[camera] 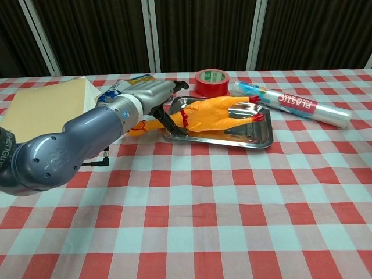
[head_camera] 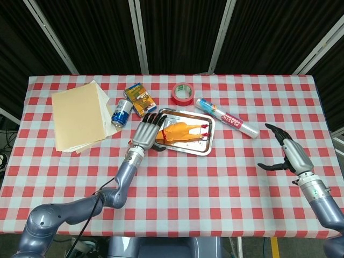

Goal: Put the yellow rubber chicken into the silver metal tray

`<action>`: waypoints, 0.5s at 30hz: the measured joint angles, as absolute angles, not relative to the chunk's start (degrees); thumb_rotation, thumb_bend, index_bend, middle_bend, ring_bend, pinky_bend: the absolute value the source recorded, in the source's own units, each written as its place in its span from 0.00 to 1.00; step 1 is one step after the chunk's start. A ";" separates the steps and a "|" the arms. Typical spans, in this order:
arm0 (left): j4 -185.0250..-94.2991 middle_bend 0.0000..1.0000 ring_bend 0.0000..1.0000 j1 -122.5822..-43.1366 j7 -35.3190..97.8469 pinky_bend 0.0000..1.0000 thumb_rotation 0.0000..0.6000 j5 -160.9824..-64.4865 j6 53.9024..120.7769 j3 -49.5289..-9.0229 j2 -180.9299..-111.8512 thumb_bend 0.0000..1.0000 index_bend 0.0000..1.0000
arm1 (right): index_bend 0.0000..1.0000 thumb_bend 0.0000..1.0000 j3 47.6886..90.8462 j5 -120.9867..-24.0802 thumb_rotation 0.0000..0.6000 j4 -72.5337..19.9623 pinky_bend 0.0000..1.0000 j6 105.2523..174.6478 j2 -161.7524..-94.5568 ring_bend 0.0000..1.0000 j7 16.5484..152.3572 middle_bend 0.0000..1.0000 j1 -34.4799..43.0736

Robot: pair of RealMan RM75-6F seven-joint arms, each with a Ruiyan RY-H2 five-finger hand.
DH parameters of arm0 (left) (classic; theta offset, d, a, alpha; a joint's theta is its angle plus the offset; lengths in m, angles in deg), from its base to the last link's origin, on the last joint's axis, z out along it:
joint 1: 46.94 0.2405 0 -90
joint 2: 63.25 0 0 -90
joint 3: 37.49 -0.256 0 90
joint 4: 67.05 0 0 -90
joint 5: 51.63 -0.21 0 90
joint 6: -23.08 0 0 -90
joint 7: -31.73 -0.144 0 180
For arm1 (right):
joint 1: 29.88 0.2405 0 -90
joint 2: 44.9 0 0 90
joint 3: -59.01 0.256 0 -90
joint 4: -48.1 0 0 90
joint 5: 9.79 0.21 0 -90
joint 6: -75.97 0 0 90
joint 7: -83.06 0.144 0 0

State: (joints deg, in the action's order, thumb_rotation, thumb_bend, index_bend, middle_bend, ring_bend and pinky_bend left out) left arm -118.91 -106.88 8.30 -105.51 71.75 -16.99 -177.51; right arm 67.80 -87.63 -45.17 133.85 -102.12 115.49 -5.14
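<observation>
Looking down on a red-and-white checked table (head_camera: pixel 177 177). Yellow rubber chicken (head_camera: pixel 180 131) lying in the silver metal tray (head_camera: pixel 207 146), head end poking over the left rim. Left hand (head_camera: pixel 147 129) right there at that rim, fingers spread, maybe touching the neck, hard to tell from up here. Right hand (head_camera: pixel 287 153) well off to the right, fingers apart, holding nothing. Also around: stack of tan paper (head_camera: pixel 79 115), blue can (head_camera: pixel 121 113), small box (head_camera: pixel 139 99), red tape roll (head_camera: pixel 182 94), plastic wrap roll (head_camera: pixel 227 117).
</observation>
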 measured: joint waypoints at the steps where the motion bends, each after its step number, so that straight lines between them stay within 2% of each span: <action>1: -119.50 0.00 0.00 -106.79 8.26 0.00 1.00 -105.21 71.85 -16.70 -177.25 0.04 0.00 | 0.00 0.15 67.82 -87.61 1.00 -45.22 0.03 133.89 -102.08 0.00 115.49 0.08 -5.17; 8: -125.81 0.00 0.00 -105.12 9.19 0.00 1.00 -104.34 73.79 -15.04 -173.58 0.04 0.00 | 0.00 0.15 67.91 -87.81 1.00 -45.48 0.03 134.41 -101.72 0.00 115.57 0.08 -5.45; 15: -138.29 0.00 0.00 -99.49 10.58 0.00 1.00 -107.32 79.91 -16.19 -164.99 0.05 0.00 | 0.00 0.15 68.12 -88.52 1.00 -45.66 0.03 135.64 -101.30 0.00 115.70 0.08 -5.82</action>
State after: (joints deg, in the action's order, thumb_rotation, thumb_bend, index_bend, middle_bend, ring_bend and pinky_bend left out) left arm -138.29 -99.49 10.58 -107.32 79.91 -16.19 -164.99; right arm 68.12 -88.52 -45.66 135.64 -101.30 115.70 -5.82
